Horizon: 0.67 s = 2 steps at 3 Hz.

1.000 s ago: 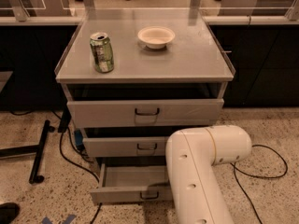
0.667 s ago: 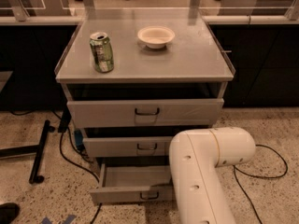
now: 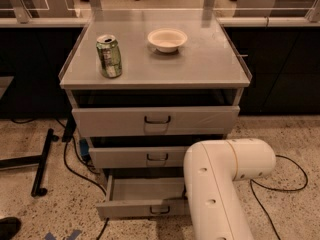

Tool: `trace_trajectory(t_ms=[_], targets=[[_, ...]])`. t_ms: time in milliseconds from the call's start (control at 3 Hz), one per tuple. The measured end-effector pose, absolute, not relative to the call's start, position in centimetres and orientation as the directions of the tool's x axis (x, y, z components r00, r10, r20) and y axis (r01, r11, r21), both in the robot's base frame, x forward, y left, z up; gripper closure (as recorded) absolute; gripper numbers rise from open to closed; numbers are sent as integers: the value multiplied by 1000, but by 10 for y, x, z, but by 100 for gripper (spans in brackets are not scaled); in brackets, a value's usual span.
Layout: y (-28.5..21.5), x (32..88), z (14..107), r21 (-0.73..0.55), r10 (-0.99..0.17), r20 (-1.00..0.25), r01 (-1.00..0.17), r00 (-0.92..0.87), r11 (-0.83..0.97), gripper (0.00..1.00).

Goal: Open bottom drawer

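The bottom drawer (image 3: 131,208) is the lowest of three light grey drawers in the cabinet. It stands pulled out, its shallow grey tray (image 3: 145,188) showing and its small black handle (image 3: 160,210) at the front. My white arm (image 3: 220,184) rises from the lower edge and covers the drawer's right end. My gripper is hidden behind the arm, somewhere near the drawer's right side, and does not show.
The middle drawer (image 3: 140,157) and top drawer (image 3: 155,120) are each slightly out. A green can (image 3: 109,56) and a white bowl (image 3: 167,39) stand on the cabinet top (image 3: 210,64). Black cables (image 3: 75,169) and a black stand leg (image 3: 42,164) lie on the floor at left.
My arm has shifted slightly to the right. The bottom drawer stays pulled out about as far as before.
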State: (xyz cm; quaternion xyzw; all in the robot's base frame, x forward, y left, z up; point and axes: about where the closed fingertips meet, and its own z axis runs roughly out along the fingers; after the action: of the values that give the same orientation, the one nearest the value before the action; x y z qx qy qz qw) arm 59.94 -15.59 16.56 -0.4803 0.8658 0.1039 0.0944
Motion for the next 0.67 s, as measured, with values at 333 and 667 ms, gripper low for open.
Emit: trace_trajectory(t_ms=[333,667], targets=[[-157,597,164,105,-820,-270,-863,-504,495,100],[-157,597,165,106,-821,-271,-863,-503,494,100]])
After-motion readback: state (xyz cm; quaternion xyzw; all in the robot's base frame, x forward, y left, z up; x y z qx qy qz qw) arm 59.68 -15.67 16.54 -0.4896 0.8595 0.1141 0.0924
